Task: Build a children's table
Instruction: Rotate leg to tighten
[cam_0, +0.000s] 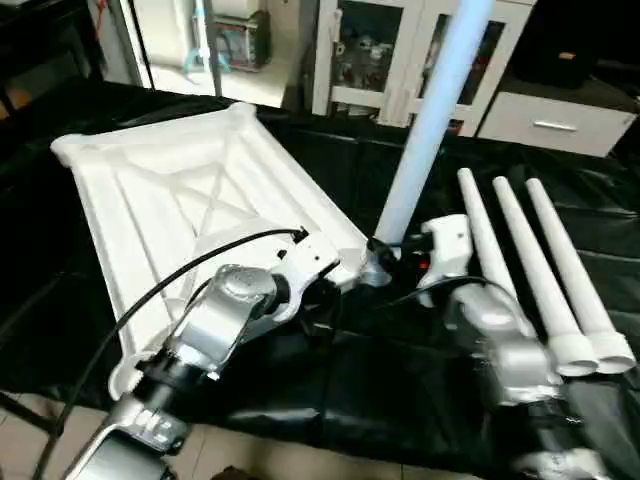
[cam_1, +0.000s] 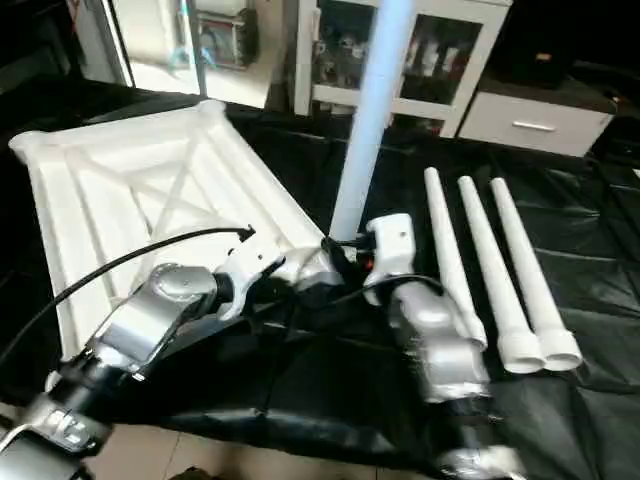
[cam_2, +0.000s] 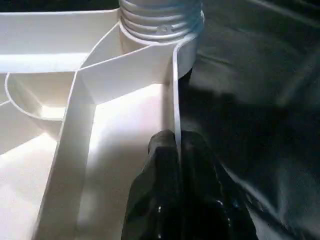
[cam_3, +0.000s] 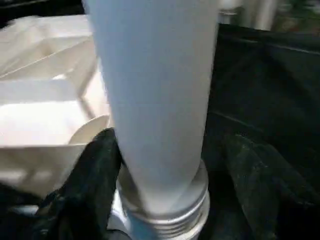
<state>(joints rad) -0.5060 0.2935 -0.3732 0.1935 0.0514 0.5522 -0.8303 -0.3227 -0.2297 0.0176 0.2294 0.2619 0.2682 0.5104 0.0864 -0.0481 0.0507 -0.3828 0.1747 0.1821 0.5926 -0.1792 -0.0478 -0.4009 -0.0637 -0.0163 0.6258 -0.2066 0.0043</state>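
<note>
Tabletop (cam_0: 150, 190) lay underside-up on the black sheet; left gripper (cam_2: 176, 145) pinched its rim. Our right gripper (cam_3: 165, 165) straddled the socketed leg (cam_0: 425, 130), fingers spread; we needed square, steady turns.

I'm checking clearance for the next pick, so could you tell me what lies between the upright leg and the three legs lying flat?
In the left eye view, the right hand and black sheet separate the upright leg from the three loose legs.

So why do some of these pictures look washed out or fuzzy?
Left wrist view: the tabletop glares white, and the close hand is out of focus. Right wrist view: the leg is soft, very near the lens. Head views: uneven room light.
</note>
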